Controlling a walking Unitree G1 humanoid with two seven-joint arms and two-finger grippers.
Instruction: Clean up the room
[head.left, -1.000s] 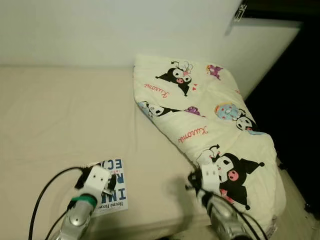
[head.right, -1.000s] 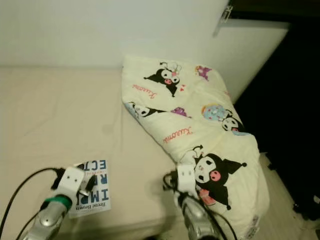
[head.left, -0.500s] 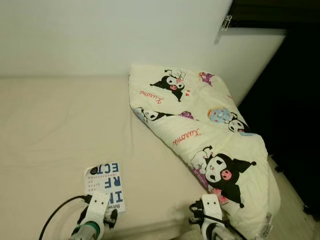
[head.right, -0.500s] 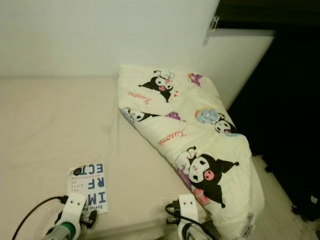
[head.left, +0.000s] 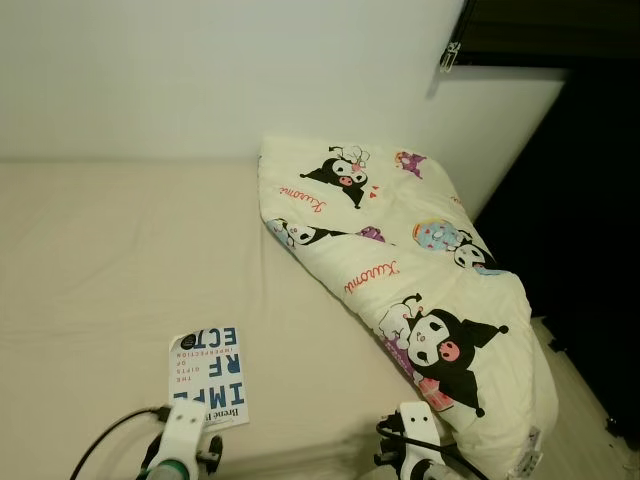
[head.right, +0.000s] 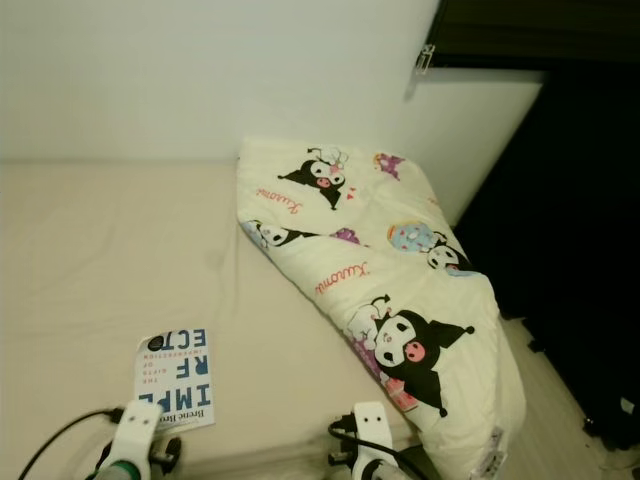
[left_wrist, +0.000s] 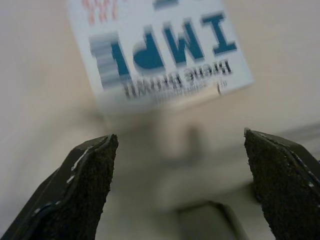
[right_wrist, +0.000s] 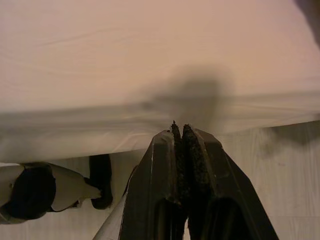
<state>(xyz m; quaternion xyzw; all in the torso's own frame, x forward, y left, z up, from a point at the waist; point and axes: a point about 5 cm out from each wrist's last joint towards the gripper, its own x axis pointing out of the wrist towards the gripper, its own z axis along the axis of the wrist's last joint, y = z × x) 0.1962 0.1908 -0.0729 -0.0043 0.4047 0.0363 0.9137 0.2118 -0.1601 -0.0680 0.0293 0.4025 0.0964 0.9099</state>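
At the bed's near edge, the left gripper hangs with its fingers spread wide, empty, just short of the book. The right gripper has its fingers pressed together, holding nothing, by the same edge. The book lies flat near the front edge. Farther back, the folded cartoon-print quilt runs along the bed's right side to the wall.

The two eye views are looking down from high up at the same bed, with the book and the folded blanket. The left wrist view is looking from very close at the book's near end. The right wrist view is looking from low at the bed's edge and the floor.
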